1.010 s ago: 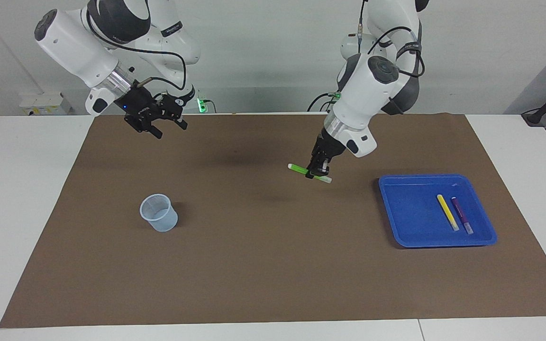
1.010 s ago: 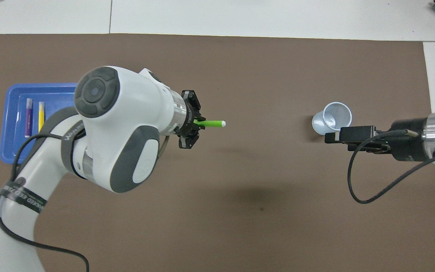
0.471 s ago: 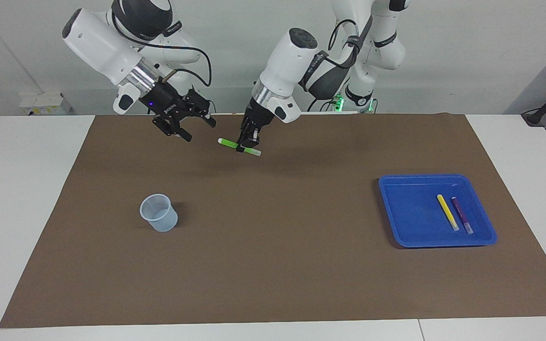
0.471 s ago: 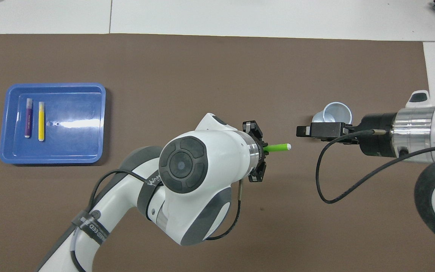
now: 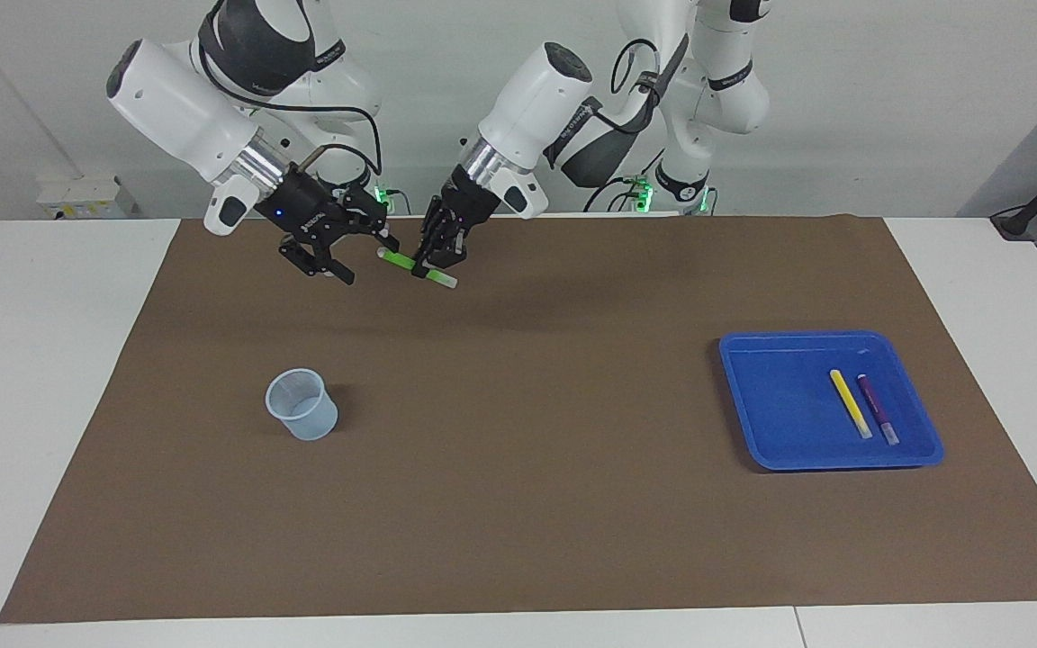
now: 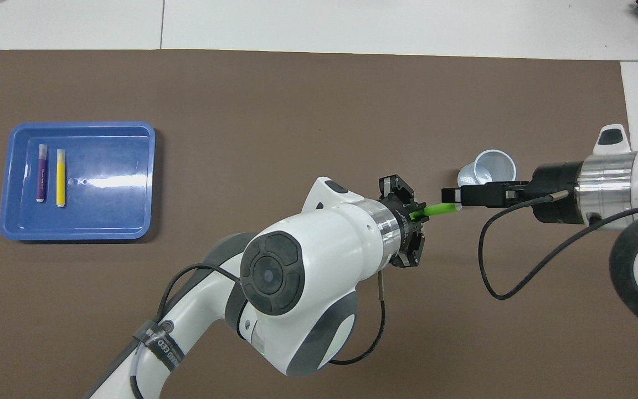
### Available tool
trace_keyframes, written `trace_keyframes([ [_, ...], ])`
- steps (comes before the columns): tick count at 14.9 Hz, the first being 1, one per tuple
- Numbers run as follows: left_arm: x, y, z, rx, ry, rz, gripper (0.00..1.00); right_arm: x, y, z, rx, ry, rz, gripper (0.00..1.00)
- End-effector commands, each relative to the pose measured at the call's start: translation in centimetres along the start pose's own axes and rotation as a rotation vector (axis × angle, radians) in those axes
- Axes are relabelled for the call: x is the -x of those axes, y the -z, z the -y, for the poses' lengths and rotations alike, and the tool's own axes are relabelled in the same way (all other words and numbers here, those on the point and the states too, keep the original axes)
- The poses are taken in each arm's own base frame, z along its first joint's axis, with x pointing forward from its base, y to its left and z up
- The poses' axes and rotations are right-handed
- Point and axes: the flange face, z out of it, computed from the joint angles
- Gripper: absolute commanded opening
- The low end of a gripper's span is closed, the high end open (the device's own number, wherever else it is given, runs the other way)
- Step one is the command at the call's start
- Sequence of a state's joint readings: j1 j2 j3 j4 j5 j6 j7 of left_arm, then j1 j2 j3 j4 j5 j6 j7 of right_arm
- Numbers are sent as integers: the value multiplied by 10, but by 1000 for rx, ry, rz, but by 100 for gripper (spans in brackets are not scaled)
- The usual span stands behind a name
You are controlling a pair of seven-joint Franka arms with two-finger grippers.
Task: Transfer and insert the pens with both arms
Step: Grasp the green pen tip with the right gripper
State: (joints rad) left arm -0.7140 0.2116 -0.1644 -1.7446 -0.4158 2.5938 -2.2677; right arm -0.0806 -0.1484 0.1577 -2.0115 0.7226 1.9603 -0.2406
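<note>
A bright green pen (image 5: 403, 262) (image 6: 438, 209) hangs over the mat on the robots' side, nearly level. My left gripper (image 5: 433, 264) (image 6: 416, 213) is shut on its middle. My right gripper (image 5: 367, 259) (image 6: 454, 199) is open, and the pen's pale end lies between its fingers. A yellow pen (image 5: 850, 403) (image 6: 60, 177) and a dark purple pen (image 5: 877, 409) (image 6: 41, 172) lie side by side in the blue tray (image 5: 770, 405) (image 6: 108, 183).
A pale translucent cup (image 5: 302, 405) (image 6: 490, 169) stands upright on the brown mat toward the right arm's end, farther from the robots than the two grippers. The tray sits toward the left arm's end.
My left arm swung the green pen from beside the tray toward the right arm's end. My right gripper came in to meet it, and the pen's end now lies between its fingers.
</note>
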Motion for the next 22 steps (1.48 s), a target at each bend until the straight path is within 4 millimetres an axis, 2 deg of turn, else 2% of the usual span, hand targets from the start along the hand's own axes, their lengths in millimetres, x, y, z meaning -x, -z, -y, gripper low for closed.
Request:
trace_keyframes([
  [1, -4, -4, 8, 29, 38, 29, 0, 0, 1, 3, -10, 25, 10, 82],
  [5, -7, -6, 10, 47, 42, 38, 0, 0, 0, 4, 2, 29, 15, 63],
  [9, -6, -6, 9, 53, 42, 43, 0, 0, -1, 5, 4, 29, 16, 50],
  [11, -4, -4, 8, 74, 40, 63, 0, 0, -2, 6, 12, 33, 18, 39],
  [17, -6, -4, 7, 76, 43, 61, 0, 0, -2, 6, 15, 37, 19, 19],
  [20, -6, -4, 7, 76, 43, 61, 0, -1, -2, 6, 16, 47, 18, 0],
  [22, -5, -4, 6, 78, 37, 62, 0, -5, 0, 7, 20, 57, 14, 0],
])
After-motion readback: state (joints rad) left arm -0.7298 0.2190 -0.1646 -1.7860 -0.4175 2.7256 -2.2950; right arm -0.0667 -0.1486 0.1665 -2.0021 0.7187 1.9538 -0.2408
